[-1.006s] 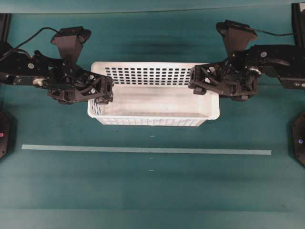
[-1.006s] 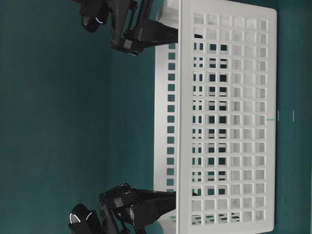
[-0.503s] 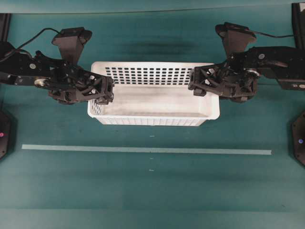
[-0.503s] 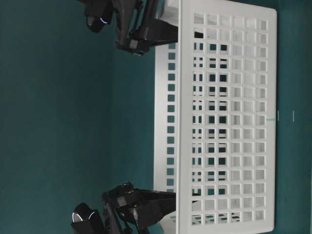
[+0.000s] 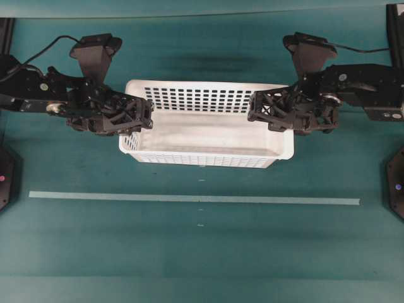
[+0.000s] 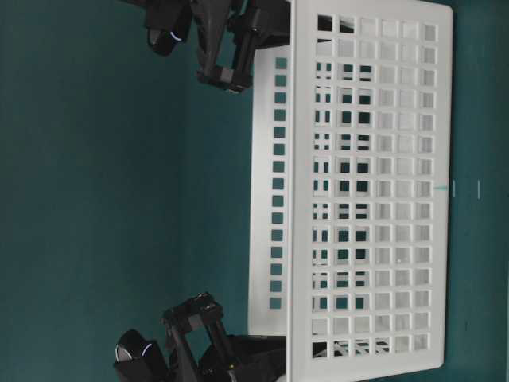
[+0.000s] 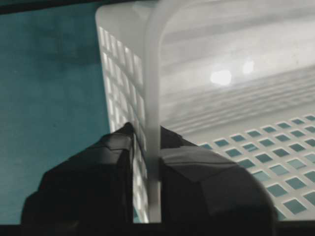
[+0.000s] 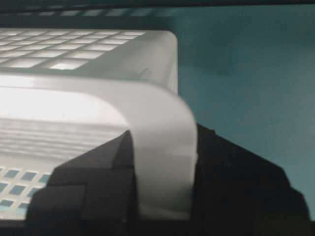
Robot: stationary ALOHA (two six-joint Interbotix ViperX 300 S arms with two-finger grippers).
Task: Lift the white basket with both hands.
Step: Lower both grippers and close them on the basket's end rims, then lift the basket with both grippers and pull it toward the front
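- While it sits in the far middle of the green bench, the white basket lies with its long sides running left to right, its slotted far wall facing the overhead camera and its solid floor bare.
- In the table-level view, the basket shows its perforated long wall side-on; whether its floor touches the bench I cannot tell from these angles.
- The left end effector is closed on the basket's left short wall, at the rim.
- From the left wrist camera, the two black fingers stand either side of the rolled rim, one outside the slotted wall and one inside, pressed against it.
- The right end effector is likewise clamped on the right short wall, near the far corner.
- From the right wrist camera, its fingers pinch the wide white rim between them.
- A pale tape line runs across the bench on the near side of the basket, well apart from it.
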